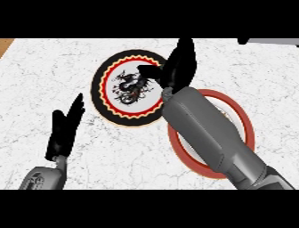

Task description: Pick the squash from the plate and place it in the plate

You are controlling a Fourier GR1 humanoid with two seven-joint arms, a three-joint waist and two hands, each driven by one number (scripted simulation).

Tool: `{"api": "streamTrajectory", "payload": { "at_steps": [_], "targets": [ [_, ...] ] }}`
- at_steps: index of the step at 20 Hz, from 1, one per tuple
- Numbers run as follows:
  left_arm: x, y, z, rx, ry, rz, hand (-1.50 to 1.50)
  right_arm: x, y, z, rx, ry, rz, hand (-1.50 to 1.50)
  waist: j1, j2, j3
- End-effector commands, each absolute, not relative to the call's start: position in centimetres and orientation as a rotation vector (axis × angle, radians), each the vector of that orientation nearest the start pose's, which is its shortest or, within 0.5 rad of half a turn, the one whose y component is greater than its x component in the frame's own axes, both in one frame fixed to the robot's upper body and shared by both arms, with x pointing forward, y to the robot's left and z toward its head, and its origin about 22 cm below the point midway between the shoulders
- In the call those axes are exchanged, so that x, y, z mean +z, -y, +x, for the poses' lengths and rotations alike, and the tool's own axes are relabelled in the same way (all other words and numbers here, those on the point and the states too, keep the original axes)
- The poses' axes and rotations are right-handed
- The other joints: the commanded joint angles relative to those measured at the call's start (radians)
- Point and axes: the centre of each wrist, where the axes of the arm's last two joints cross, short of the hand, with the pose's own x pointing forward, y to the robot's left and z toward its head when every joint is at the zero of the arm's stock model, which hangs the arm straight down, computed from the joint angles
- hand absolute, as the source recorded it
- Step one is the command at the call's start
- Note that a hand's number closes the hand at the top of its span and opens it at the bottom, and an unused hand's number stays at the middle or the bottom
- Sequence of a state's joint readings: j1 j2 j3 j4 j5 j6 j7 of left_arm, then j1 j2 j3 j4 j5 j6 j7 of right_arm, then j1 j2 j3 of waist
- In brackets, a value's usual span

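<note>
Right hand [177, 67] over the black-rimmed plate [106, 95]; whether it holds squash I cannot tell, and a release off-centre might roll it onto the bench [34, 75]

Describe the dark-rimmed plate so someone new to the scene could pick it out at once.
On the white marble counter, look at the far middle, just left of the right hand. The dark-rimmed plate lies there, touching or overlapping the red-rimmed plate under the right forearm. It alone has a black outer band, a wavy yellow and red ring, and a black ink-like motif at its centre.
</note>
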State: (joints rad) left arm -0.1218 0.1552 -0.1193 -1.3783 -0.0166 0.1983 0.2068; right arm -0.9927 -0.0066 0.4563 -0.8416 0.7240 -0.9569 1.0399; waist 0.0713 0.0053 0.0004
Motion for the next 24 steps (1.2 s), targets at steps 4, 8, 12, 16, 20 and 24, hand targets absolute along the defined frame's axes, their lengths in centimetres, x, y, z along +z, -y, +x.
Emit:
{"api": "streamTrajectory", "payload": {
  "at_steps": [4, 8, 12, 16, 20, 24],
  "targets": [
    [-2.0, -23.2, 25.9, -0.056, 1.302, 0.208, 0.00, 7.2, 0.7, 34.4, -0.227, 1.505, -0.724, -1.50, -0.019, -0.002, -0.001],
    [-0.1, -24.4, 26.3, -0.090, 1.304, 0.206, 0.00, 5.7, 0.1, 33.6, -0.212, 1.552, -0.722, -1.50, -0.015, 0.000, 0.000],
    [-1.2, -24.2, 26.1, -0.075, 1.305, 0.220, 0.00, 5.9, -0.7, 34.0, -0.191, 1.570, -0.722, -1.50, -0.014, 0.003, -0.001],
    [-1.0, -24.9, 26.6, -0.066, 1.299, 0.221, 0.00, 4.8, -0.7, 33.7, -0.187, 1.559, -0.729, -1.50, -0.026, 0.000, -0.001],
    [-1.4, -22.9, 26.7, -0.069, 1.295, 0.204, 0.00, 4.6, -0.4, 34.4, -0.213, 1.487, -0.753, -1.50, -0.022, 0.002, -0.001],
    [-0.7, -24.0, 26.9, -0.066, 1.290, 0.253, 0.00, 4.2, 0.0, 35.2, -0.186, 1.472, -0.825, -1.50, -0.034, -0.003, -0.001]
  ]
}}
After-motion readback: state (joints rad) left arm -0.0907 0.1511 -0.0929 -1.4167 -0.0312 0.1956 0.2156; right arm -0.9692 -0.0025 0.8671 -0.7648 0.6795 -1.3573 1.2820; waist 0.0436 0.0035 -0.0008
